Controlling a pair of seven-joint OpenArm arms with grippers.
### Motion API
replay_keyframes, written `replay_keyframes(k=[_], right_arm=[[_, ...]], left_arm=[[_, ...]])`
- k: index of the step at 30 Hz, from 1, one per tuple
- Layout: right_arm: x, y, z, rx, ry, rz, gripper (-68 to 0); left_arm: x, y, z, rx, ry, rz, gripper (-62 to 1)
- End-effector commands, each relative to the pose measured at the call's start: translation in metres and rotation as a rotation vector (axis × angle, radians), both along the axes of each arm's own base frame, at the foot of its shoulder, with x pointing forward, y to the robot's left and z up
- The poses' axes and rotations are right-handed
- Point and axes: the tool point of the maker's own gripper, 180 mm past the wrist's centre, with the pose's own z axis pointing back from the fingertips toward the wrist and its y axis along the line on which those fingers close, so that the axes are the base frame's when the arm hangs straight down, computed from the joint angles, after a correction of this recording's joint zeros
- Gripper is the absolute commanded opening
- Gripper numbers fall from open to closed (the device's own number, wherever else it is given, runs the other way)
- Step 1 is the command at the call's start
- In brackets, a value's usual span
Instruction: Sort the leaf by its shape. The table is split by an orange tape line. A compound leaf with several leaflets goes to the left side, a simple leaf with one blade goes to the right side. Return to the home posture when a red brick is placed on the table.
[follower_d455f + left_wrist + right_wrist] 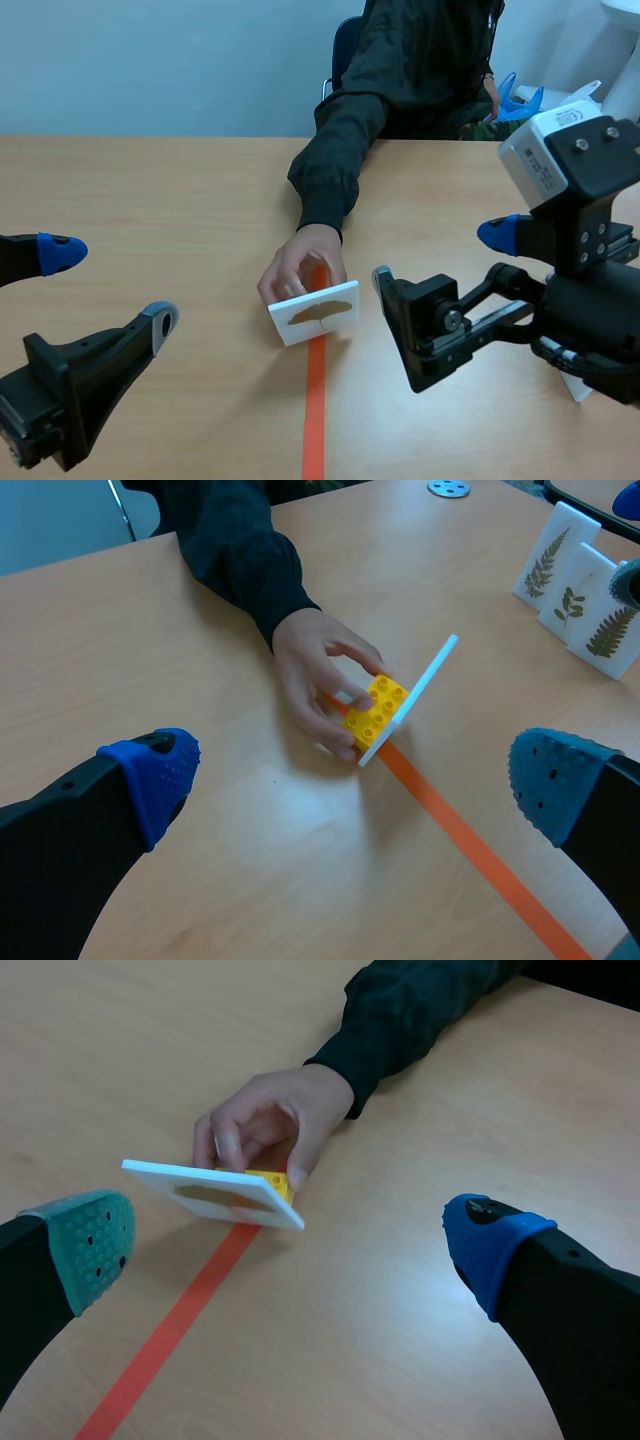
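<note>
My left gripper [110,285] hangs low, fingers spread wide with nothing between them, and bare table [150,190] lies ahead of it. Further ahead, between my two grippers, the leaf card [315,312] stands tilted at the far end of the orange tape line [315,420], propped on a yellow brick [378,710] behind it. It shows one fan-shaped blade. A person's hand [295,265] holds card and brick from the far side. My right gripper [440,255] is also wide open and holds nothing, with the card just ahead of it. Three more leaf cards [570,600] stand together beyond it
</note>
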Motion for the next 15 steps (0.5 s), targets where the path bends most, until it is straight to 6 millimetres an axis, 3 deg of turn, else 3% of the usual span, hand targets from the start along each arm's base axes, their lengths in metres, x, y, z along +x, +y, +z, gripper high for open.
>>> replay_keyframes(k=[1, 15], right_arm=[[0.006, -0.003, 0.01, -0.004, -0.042, -0.001, -3.7], [0.006, -0.003, 0.01, -0.004, -0.042, -0.001, -3.7]], left_arm=[[0.001, -0.002, 0.005, -0.022, -0.017, 0.0, 1.4], [-0.006, -0.008, -0.005, 0.012, 0.031, -0.048, 1.4]])
